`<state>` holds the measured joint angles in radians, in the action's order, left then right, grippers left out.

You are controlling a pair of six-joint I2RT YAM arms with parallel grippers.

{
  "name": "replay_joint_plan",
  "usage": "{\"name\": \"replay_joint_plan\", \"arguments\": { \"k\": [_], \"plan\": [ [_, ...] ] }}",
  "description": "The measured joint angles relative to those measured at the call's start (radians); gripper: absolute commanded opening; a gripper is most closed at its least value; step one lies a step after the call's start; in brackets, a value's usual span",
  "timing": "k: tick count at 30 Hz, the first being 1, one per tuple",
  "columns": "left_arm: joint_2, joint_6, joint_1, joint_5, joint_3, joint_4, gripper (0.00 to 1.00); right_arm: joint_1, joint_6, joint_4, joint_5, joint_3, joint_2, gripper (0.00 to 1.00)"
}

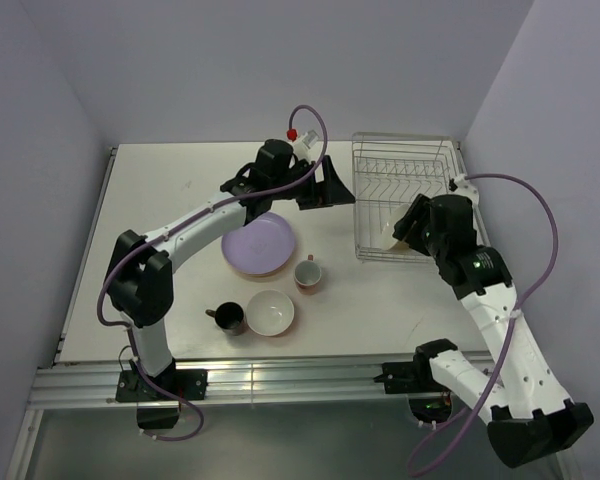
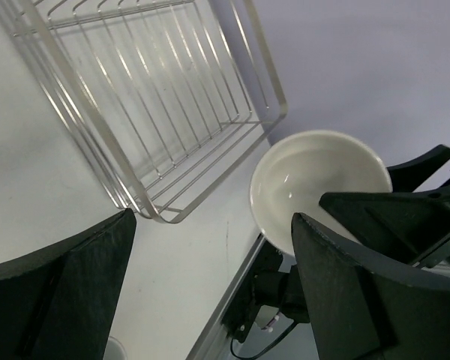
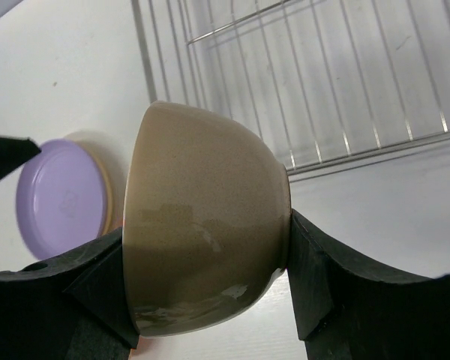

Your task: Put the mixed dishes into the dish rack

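My right gripper (image 1: 398, 236) is shut on a beige bowl with a cream inside (image 3: 202, 247), held on its side above the silver wire dish rack (image 1: 405, 185). The left wrist view shows that bowl (image 2: 319, 184) and the rack (image 2: 150, 97). My left gripper (image 1: 340, 188) is open and empty by the rack's left side. The lilac plate (image 1: 260, 243) lies on something with an orange rim (image 3: 107, 202). The pink mug (image 1: 307, 272), white bowl (image 1: 270, 312) and black cup (image 1: 228, 317) stand on the table.
The rack shows no dishes inside in any view. The white table (image 1: 160, 200) ends in a metal rail along its near edge (image 1: 280, 380). Purple walls close in the back and both sides.
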<state>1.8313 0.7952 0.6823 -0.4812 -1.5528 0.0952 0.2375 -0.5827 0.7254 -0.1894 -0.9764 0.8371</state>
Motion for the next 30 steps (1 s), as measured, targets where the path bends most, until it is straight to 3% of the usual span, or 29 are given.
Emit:
{"name": "replay_joint_plan", "arguments": {
  "k": [21,30],
  "plan": [
    [-0.002,-0.029,-0.013,0.040,0.047,0.048,0.90,-0.031,0.138,0.077,-0.274,-0.342,0.466,0.00],
    [-0.070,-0.034,-0.022,0.034,0.108,0.034,0.90,-0.033,0.175,0.135,-0.436,-0.388,0.630,0.00]
  ]
}}
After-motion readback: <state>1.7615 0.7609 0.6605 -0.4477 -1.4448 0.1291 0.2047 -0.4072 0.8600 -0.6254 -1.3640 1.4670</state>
